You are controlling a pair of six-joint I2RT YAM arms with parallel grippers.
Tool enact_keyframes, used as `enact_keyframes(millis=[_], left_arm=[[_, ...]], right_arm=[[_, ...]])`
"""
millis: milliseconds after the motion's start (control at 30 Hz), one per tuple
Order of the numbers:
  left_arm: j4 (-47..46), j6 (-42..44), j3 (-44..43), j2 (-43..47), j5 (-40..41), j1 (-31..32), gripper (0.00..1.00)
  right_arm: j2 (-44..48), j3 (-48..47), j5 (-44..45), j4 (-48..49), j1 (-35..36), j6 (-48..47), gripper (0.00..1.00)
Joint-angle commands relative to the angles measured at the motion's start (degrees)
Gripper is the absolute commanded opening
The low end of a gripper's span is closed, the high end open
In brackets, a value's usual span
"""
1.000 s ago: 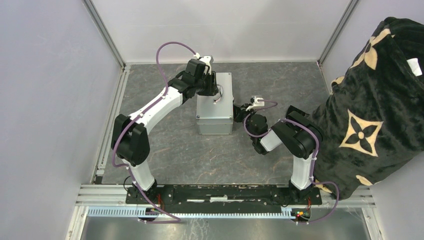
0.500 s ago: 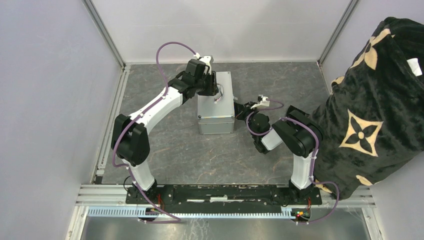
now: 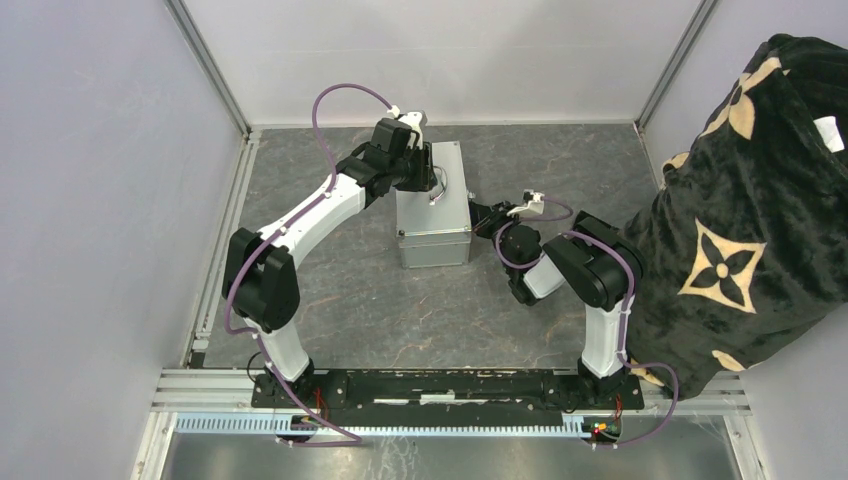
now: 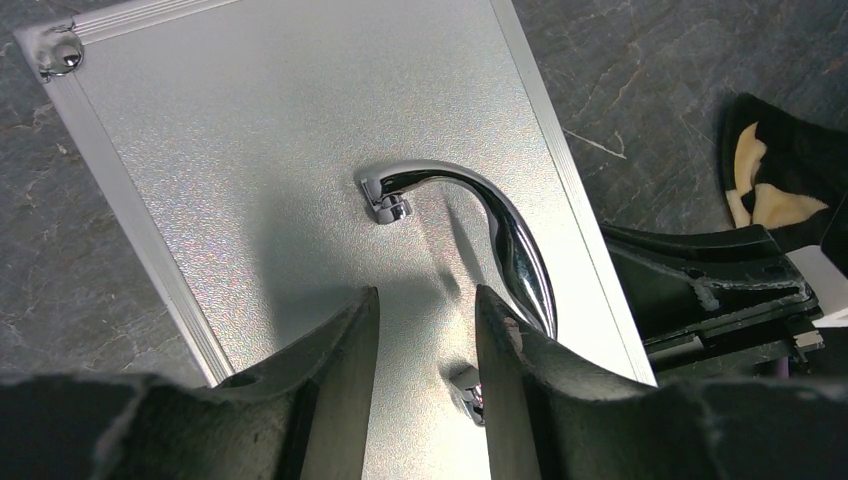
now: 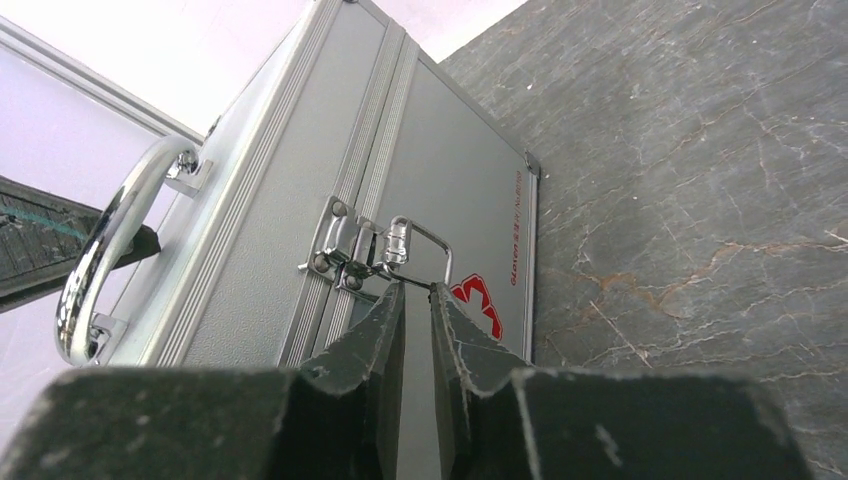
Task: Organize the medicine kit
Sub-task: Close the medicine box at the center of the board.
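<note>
The medicine kit point(image 3: 433, 215) stands upright near the middle of the grey marbled table point(image 3: 560, 160), its lid down and its long side running away from the arm bases. It is a silver aluminium case with ribbed edges and rivets at the corners.

The left gripper point(image 3: 427, 172) hangs over the far part of the lid, pointing down at it. In the left wrist view its fingers point(image 4: 335, 350) stand apart with a clear gap. The lid's pebbled surface and the near mount of the chrome handle point(image 4: 500, 215) show in that gap. The handle arches off to one side and passes behind one finger; I cannot tell whether that finger touches it. Nothing is clamped between the jaws.

The right gripper point(image 3: 480, 218) sits low, just beside the kit's right face, where the front latch point(image 5: 375, 250) is. In the right wrist view its fingertips point(image 5: 392, 300) are drawn nearly together, with only a thin slit between them. They reach up right under the latch's wire loop, next to a red emblem point(image 5: 482, 302) printed on the case. I cannot tell whether they pinch any part of the latch.

A black blanket with beige flower shapes point(image 3: 750, 200) is heaped at the table's right edge, well apart from the kit
</note>
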State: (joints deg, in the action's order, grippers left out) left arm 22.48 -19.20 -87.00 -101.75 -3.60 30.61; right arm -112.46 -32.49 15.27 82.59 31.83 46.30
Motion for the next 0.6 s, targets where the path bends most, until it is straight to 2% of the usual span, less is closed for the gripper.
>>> enact_keyframes(millis=[0, 300, 467, 567], left_arm=[[2.57, 1.78, 1.0, -0.2, -1.1, 0.07, 0.47], [2.62, 1.81, 1.39, -0.02, -0.99, 0.06, 0.47], [2.58, 1.87, 1.43, -0.02, -0.93, 0.06, 0.47], [2.57, 1.89, 1.44, -0.1, -0.94, 0.06, 0.47]], right_arm=[[-0.8, -1.92, 0.08, 4.4, -1.03, 3.21, 0.22], [-1.26, -2.23, 0.46, 4.33, -2.25, 5.53, 0.27], [-1.32, -2.48, 0.64, 3.68, -2.86, 6.25, 0.16], [-1.82, -2.82, 0.26, 3.63, -3.12, 6.62, 0.14]])
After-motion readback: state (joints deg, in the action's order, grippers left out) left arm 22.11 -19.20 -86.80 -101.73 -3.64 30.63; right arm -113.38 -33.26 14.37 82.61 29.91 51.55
